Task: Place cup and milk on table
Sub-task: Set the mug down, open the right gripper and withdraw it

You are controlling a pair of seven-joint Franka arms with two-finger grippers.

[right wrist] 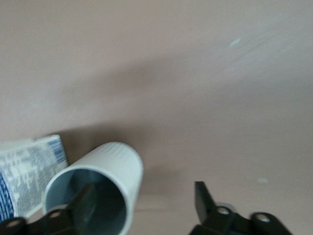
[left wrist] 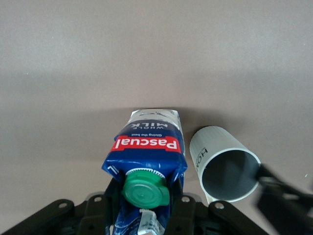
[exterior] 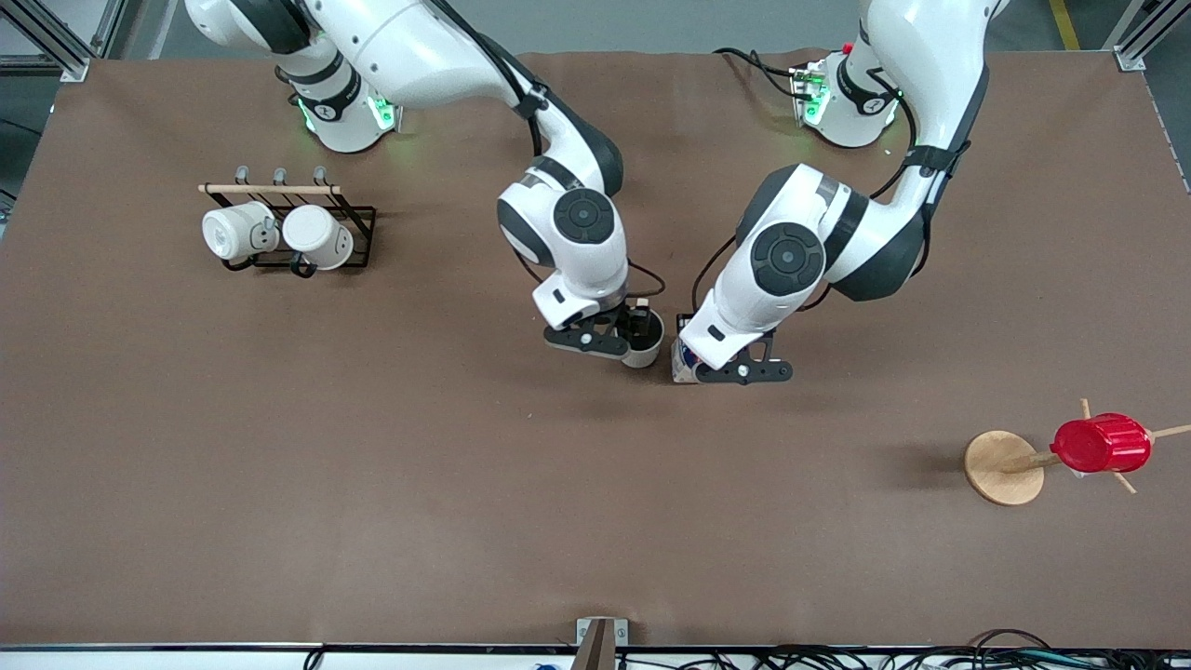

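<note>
**Cup down and free, milk set but gripped**

Read the front view as a clock face with the bench centre as the hub. The cup and the milk stand close to the hub, a little toward three o'clock. The cup is just beside the milk at its nine o'clock, and they are apart or barely touching.

The right gripper sits over the cup with its fingers wide. One finger hangs inside the cup's grey mouth and the other stands outside, clear of the wall, so nothing presses the cup. The cup seems to stand upright on the bench.

The left gripper has its fingers narrow on the milk, clamped on the gabled top just under the green cap. The carton's whitish base appears to meet the brown surface.

By my reading the cup's placement is finished and the milk's is at the point of release. The next move calls for the left fingers to spread without tipping the carton toward the cup. Both grippers then need to rise straight up, the right one lifting its inner finger out without catching the rim.

A rack with two white mugs sits at ten o'clock, and a red cup on a wooden stand sits at four o'clock. Both are well apart from the work.
</note>
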